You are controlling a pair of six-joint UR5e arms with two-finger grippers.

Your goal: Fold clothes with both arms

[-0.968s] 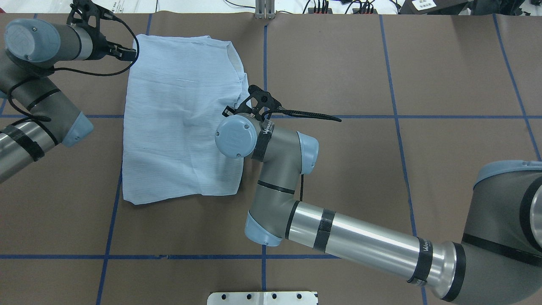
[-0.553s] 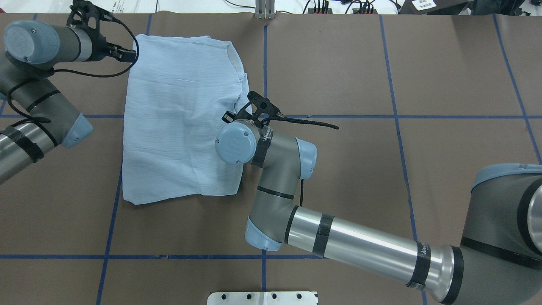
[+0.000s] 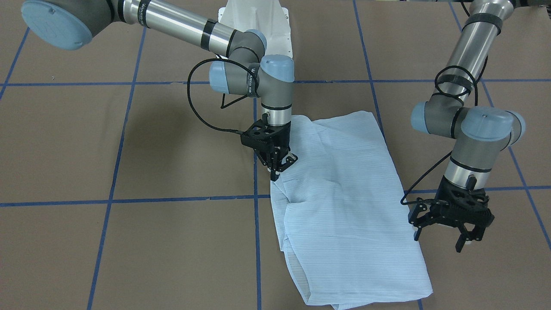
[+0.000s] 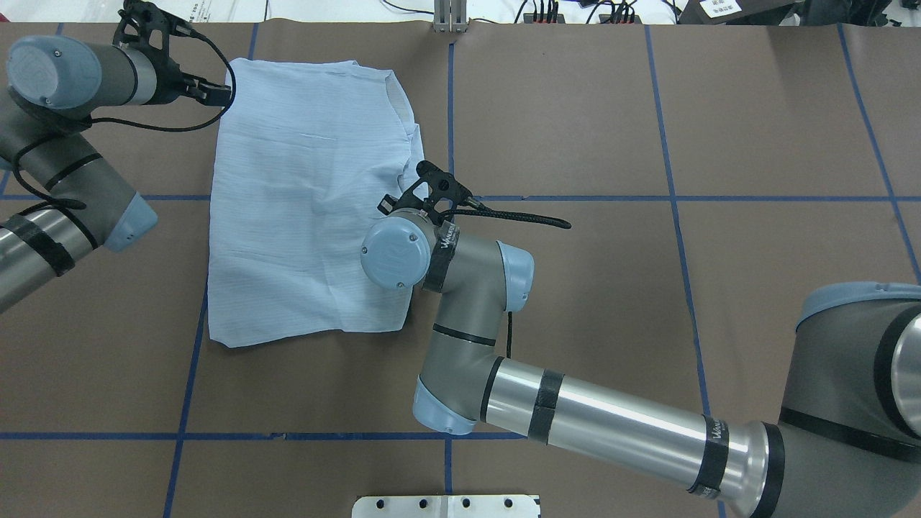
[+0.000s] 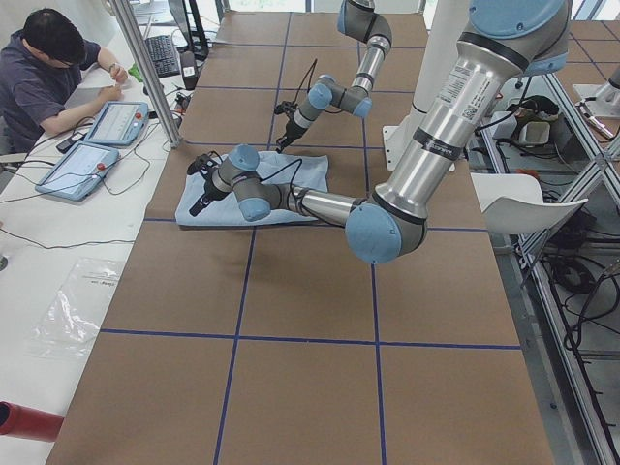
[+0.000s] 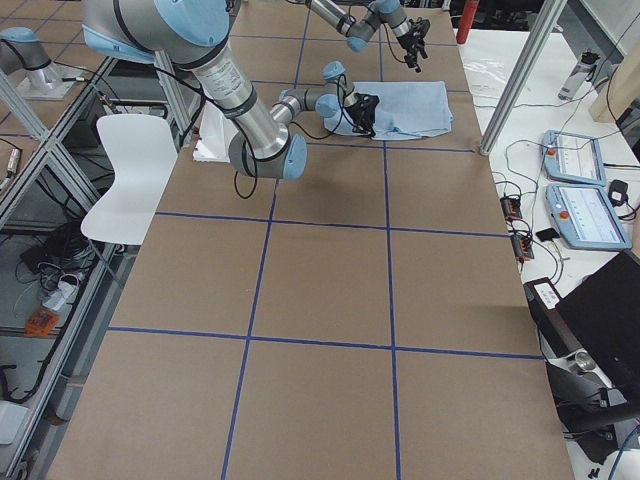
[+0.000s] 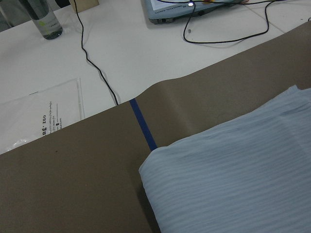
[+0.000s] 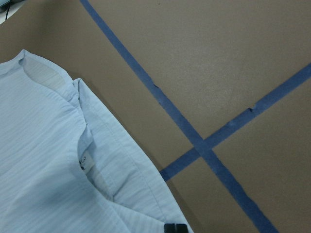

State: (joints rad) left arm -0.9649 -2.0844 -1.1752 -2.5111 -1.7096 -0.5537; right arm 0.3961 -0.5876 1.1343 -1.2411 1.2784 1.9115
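Two arms work over a brown tabletop (image 3: 129,150) gridded with blue tape (image 3: 181,199).

Front view: the shirt (image 3: 344,215) lies flat, folded to a rough rectangle. The right end effector (image 3: 277,165) points down at the shirt's collar-side edge, its tips at the cloth. The left end effector (image 3: 438,242) hangs just beside the opposite long edge, fingers spread wide, holding nothing.

Overhead view: the shirt sits in the left half of the tabletop, toward the far side. The right wrist hides its own fingers. The left end effector is just beside the shirt's far-left corner.

Left wrist view: one shirt corner on bare tabletop.

Right wrist view: the collar opening with a small label (image 8: 83,161). Two black fingertips (image 8: 170,228) are pressed together at the shirt's edge. Whether cloth is pinched between them cannot be told.
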